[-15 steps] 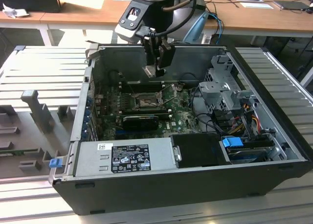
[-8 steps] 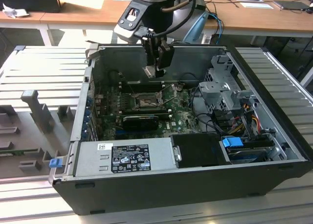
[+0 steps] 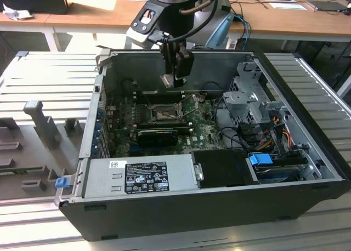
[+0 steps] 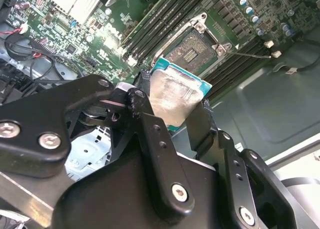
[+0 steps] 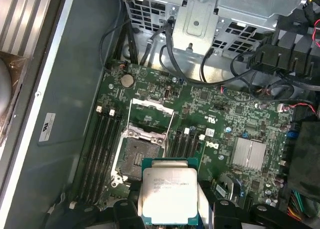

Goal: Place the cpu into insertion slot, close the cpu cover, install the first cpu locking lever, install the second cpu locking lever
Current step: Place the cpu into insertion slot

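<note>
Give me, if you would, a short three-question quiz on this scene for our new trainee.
1. Open question: what does the gripper hold?
2. Multiple choice: the cpu cover is A) shut down over the socket, B) swung open, C) lying outside the computer case.
3. True or false: the insertion slot is empty.

Key:
1. The cpu, gripped at its edges and held above the motherboard.
2. B
3. True
</note>
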`<state>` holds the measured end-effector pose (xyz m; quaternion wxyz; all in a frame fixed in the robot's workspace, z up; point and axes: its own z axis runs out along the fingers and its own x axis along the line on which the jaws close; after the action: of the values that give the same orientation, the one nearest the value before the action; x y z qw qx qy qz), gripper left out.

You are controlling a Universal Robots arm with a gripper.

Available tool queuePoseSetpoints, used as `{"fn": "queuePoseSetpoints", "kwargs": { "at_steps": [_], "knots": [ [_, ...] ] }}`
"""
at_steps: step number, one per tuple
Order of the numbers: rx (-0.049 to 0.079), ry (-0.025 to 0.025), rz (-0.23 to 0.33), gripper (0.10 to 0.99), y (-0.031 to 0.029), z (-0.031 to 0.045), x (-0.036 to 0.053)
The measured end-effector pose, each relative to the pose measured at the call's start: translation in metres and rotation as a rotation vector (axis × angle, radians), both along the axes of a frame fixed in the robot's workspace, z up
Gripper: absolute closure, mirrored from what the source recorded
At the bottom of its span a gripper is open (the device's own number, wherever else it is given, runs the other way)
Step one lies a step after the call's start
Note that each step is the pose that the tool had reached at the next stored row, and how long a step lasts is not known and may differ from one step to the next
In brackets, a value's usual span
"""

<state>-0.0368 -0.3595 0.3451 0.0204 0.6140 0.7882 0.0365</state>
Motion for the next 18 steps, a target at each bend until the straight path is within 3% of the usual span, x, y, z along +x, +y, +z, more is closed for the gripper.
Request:
{"fn": "queuePoseSetpoints", "kwargs": {
  "at_steps": [18],
  "knots": [
    [0.0,0.0,-0.093,0.561,0.0,-0.0017,0.0]
  ]
}}
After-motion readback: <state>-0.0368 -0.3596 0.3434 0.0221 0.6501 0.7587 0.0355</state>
